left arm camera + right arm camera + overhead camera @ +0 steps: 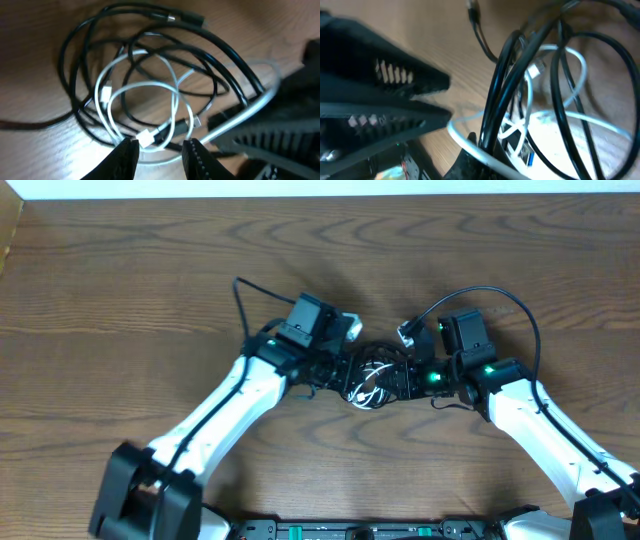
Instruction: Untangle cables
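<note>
Largest first: a brown wood-grain desk [320, 260], carrying everything. Next, two white-and-black robot arms, the left arm [230, 405] and the right arm [540, 415], meeting near the middle of the desk.

On the left arm, the left end effector [160, 150], standing open: black fingers [125, 157] apart, without any cable clamped between. Facing the left end effector from the other side of the tangle, the right end effector [405, 378]. Closed, and covered by cable loops in its own view.

Just in front of the left end effector, held up above the desk by the right end effector: a thin black rubber-coated cable [502, 85] in several wide loops. Threaded through those loops, a thin white cable [175, 97] in smaller rings. Crossed in many places, so not yet untangled.

Probably very light, soft and limp. Likely to slide easily on the wood and to drag the whole bundle when pulled. Better to take hold at a stiffer end: the small white plug [146, 138], just ahead of the left end effector. Farther from the left end effector, at the outer edge of the loops, a small black plug with metal tip [185, 19].
</note>
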You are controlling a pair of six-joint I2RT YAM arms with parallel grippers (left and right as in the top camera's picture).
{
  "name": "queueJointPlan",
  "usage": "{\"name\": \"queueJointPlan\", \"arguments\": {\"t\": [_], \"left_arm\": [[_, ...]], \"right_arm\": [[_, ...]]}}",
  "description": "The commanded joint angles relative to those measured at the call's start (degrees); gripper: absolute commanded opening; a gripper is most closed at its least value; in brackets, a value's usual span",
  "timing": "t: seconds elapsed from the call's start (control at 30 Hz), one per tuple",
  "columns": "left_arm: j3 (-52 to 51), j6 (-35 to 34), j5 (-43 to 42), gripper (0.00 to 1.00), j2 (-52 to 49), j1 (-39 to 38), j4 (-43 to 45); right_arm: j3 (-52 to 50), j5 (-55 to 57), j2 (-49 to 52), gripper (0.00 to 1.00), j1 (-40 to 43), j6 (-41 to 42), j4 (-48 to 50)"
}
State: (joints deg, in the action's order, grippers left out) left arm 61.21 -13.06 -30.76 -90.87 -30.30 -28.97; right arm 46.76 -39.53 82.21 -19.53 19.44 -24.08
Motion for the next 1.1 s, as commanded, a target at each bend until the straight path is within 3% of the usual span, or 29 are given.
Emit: {"name": "queueJointPlan", "arguments": {"t": [0.0,0.17,0.67,1.07], "left_arm": [[-0.79,0.98,-0.02,0.35,-4.92,-0.26,3.85],[-0.79,0.79,-0.04,0.38,-10.34,-0.31,7.85],[-0.79,0.15,-2.56,0.38,-16.31,-4.11,10.29],[-0.79,0.09,16.11,0.38,-16.31,-7.58,7.50]], "right_arm": [[0.04,12.59,-1.05,0.01,-0.28,2.80,-5.81],[0.04,25.42,-1.05,0.01,-0.28,4.26,-14.58],[0.04,25.88,-1.05,0.01,-0.28,2.99,-16.28],[0.04,25.90,-1.05,0.01,-0.28,2.97,-17.97]]}}
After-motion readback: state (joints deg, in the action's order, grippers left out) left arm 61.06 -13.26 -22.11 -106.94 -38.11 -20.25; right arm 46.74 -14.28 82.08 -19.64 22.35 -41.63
